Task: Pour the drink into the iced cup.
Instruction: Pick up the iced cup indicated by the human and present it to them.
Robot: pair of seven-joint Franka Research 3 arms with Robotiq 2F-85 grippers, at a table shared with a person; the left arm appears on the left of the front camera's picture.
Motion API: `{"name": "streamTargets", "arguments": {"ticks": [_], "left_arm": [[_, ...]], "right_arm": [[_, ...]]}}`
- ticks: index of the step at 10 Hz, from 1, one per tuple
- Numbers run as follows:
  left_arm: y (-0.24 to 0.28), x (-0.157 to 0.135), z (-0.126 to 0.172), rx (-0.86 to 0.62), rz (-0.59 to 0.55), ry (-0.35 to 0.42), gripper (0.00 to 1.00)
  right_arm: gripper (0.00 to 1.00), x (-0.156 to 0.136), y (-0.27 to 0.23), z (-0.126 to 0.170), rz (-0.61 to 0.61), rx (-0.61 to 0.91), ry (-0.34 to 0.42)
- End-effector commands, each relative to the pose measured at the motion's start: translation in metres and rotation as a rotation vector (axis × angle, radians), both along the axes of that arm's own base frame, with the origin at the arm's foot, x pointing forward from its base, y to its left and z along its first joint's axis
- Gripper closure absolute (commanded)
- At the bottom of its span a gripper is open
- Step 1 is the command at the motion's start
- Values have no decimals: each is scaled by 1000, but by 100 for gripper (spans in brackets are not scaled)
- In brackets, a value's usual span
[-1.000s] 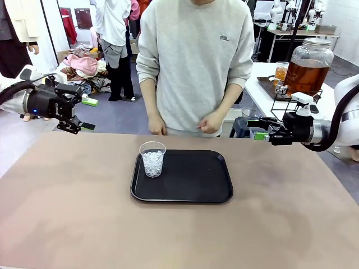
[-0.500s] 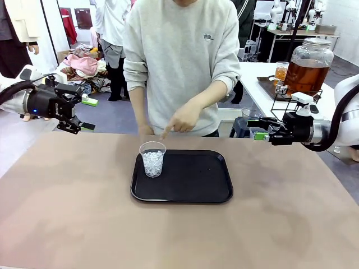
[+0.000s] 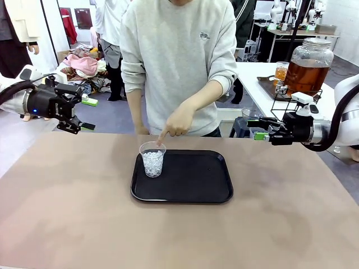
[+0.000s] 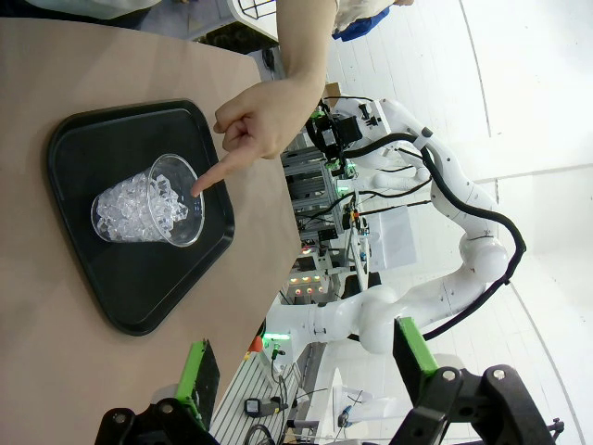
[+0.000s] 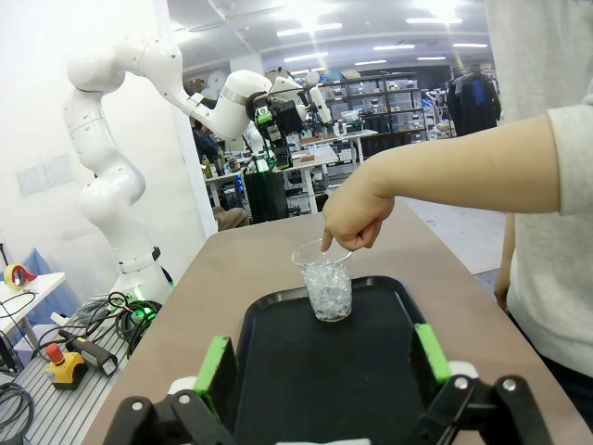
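A clear iced cup (image 3: 152, 158) (image 4: 148, 211) (image 5: 327, 283) stands upright at the left end of a black tray (image 3: 190, 178). The person's hand (image 3: 176, 122) (image 5: 352, 218) points a forefinger down at the cup's far rim. The amber-brown drink fills a large glass jar (image 3: 308, 70) on a side table at the far right, and a small cup (image 3: 281, 73) beside the jar holds some too. My left gripper (image 3: 85, 114) (image 4: 306, 362) hovers open past the table's far left corner. Off the right edge, my right gripper (image 3: 257, 128) (image 5: 324, 362) is open and empty, aimed at the tray.
The tray (image 5: 324, 380) lies mid-table, slightly toward the person, who stands at the far edge. Bare brown tabletop (image 3: 168, 235) surrounds it. A white side table (image 3: 263, 92) with the jar on a wire stand sits behind my right arm.
The person shifted toward picture left and lowered one hand from the waist to point at the cup's rim. Neither arm has moved.
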State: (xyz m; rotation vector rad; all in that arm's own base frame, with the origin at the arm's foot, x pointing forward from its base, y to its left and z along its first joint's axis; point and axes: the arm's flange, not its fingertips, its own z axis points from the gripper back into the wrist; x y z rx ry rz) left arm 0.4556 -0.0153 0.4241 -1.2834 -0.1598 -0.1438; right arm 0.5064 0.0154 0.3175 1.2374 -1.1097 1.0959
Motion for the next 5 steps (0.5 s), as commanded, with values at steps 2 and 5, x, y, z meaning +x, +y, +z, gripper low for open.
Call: {"name": "streamTargets", "arguments": {"ticks": [2, 5], "left_arm": [[0, -1, 2, 1, 4, -7, 0], [0, 0, 0, 0, 0, 0, 0]], "right_arm": [[0, 2, 0, 3, -4, -7, 11], [0, 2, 0, 3, -4, -7, 11]]}}
